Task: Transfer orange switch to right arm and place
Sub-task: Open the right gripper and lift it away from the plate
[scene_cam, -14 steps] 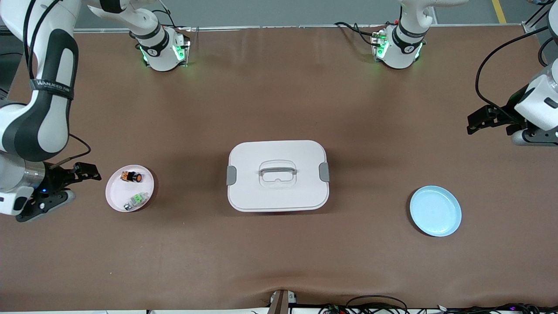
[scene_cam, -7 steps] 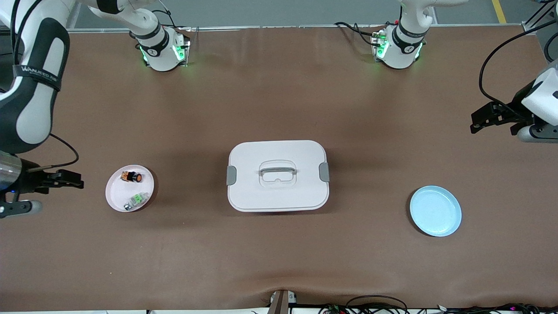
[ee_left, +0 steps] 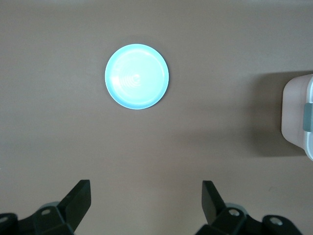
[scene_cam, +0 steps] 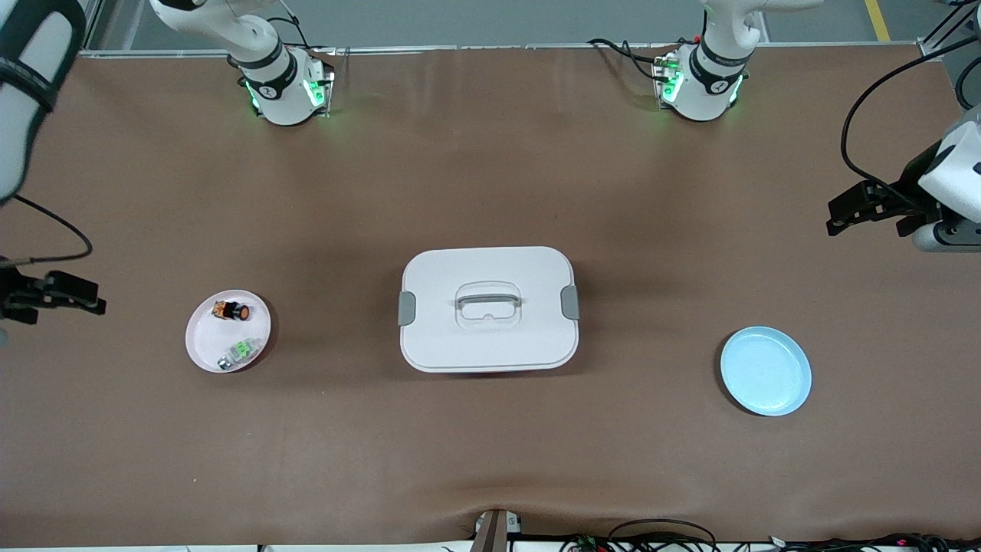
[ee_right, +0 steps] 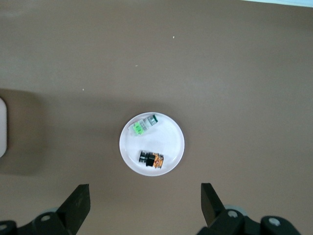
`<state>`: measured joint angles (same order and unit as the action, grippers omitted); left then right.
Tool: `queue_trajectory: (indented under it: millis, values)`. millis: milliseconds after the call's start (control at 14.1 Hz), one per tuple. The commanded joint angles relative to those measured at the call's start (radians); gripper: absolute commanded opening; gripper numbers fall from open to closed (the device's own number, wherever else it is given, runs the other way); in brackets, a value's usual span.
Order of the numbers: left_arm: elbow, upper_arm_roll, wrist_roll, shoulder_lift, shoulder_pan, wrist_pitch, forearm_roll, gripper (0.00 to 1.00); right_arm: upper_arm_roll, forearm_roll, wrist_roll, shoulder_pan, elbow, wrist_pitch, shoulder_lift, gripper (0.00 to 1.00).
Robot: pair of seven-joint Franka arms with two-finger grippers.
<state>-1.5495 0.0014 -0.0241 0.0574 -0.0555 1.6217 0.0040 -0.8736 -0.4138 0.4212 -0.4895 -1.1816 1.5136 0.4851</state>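
Brown table [scene_cam: 490,176]: both arms' open jaws at its end edges.

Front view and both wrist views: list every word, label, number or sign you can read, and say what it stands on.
None can be read.
Right arm's dark band: any lettering is cut off and blurred.
Arm bases: each has a small round mark, too small to read.
White box, blue plate, pink plate, orange switch, green-and-white part: no text visible.
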Motion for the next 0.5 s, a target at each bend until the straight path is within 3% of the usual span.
queue_trajectory:
  millis: [0, 213, 426]
  values:
    - [0.023, 0.003, -0.008, 0.009, -0.003, -0.023, 0.001, 1.00, 0.007, 0.015, -0.019, 0.006, -0.007, -0.067, -0.071, 1.00]
    - [0.023, 0.003, -0.003, 0.007, -0.001, -0.026, -0.004, 1.00, -0.053, 0.018, -0.019, -0.014, -0.012, -0.135, -0.088, 1.00]
    - [0.023, 0.003, -0.003, 0.007, -0.001, -0.026, -0.004, 1.00, -0.067, 0.026, -0.086, -0.023, -0.018, -0.157, -0.089, 1.00]
